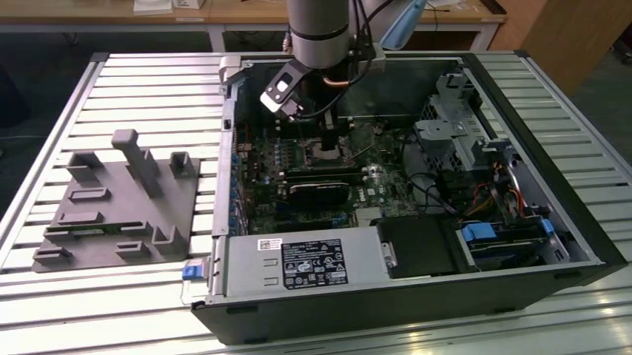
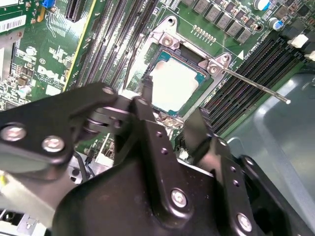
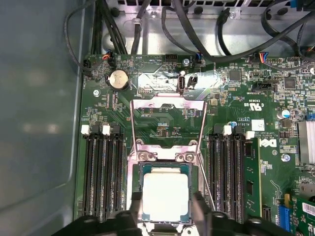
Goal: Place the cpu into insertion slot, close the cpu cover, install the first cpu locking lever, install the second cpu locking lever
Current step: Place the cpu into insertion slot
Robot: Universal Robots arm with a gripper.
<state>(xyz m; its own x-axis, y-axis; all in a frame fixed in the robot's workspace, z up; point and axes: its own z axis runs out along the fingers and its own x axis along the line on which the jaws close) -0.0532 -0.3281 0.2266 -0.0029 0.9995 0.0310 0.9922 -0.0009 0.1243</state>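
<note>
my pincer (image 3: pixel 167 210) hangs low inside the open computer case (image 1: pixel 582 248), its jaws spread about as wide as the cpu (image 3: pixel 165 196), one finger (image 3: pixel 135 211) just beside one edge of the chip and the other just beside the opposite edge; i have hold of nothing that i can make out, and i cannot tell whether the pads brush the chip. the cpu lies flat in its socket on the green motherboard (image 3: pixel 231 98), grey top up. the cpu cover (image 3: pixel 167 102) is swung back off the socket, not closed. in the second wrist view a thin lever rod (image 2: pixel 256 86) sticks out free from the socket corner. black memory slots (image 3: pixel 103 167) flank the socket on both sides, and dark cables (image 3: pixel 197 29) loop along the case wall beyond the board. in the exterior view the case also holds a black fan card (image 1: pixel 318 191) at six o'clock from the socket, a grey power supply (image 1: pixel 306 262) further toward six, and a drive bay with blue tabs (image 1: pixel 493 237) toward four. the case lies on a slatted metal table (image 1: pixel 148 74); at nine o'clock from it rests a grey moulded fixture (image 1: pixel 118 200). wooden desks (image 1: pixel 247 11) stand past the table at twelve o'clock.
</note>
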